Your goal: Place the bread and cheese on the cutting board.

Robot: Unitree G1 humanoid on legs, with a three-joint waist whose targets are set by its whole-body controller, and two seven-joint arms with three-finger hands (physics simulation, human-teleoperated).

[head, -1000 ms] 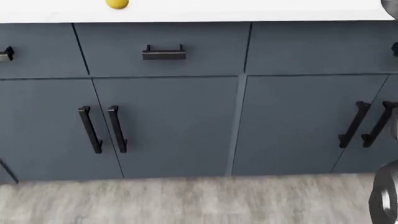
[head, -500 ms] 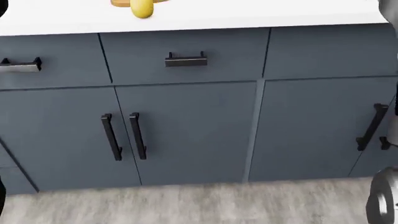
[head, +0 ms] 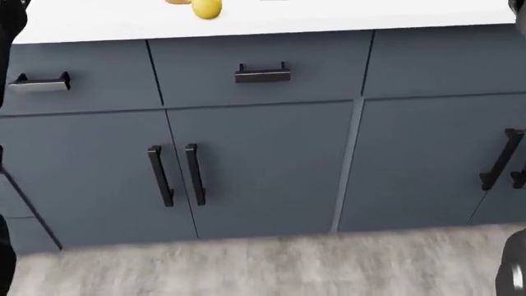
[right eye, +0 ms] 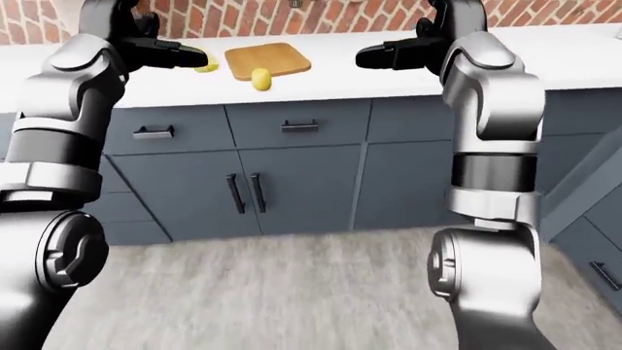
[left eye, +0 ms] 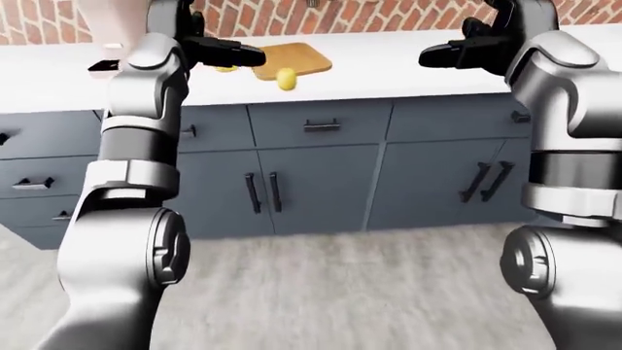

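A wooden cutting board (right eye: 267, 58) lies on the white counter (left eye: 389, 76). A rounded yellow piece (right eye: 260, 78) sits on the counter just off the board's near edge, and it also shows at the top of the head view as a yellow piece (head: 206, 8). A second, smaller yellow piece (right eye: 206, 67) lies left of the board, partly hidden by my left hand. I cannot tell which piece is bread and which is cheese. My left hand (right eye: 180, 53) hovers open above the counter left of the board. My right hand (right eye: 384, 57) is open to the right of it, holding nothing.
Blue-grey cabinets (head: 263, 166) with black handles (head: 263, 73) run under the counter. A brick wall (right eye: 340, 14) stands behind it. Grey wood floor (left eye: 340, 284) lies between me and the cabinets. A further cabinet run (right eye: 593, 219) angles in at the right.
The whole head view has shifted: cabinets and the yellow piece slid rightward in the picture, so the camera moved. No thing was taken or let go.
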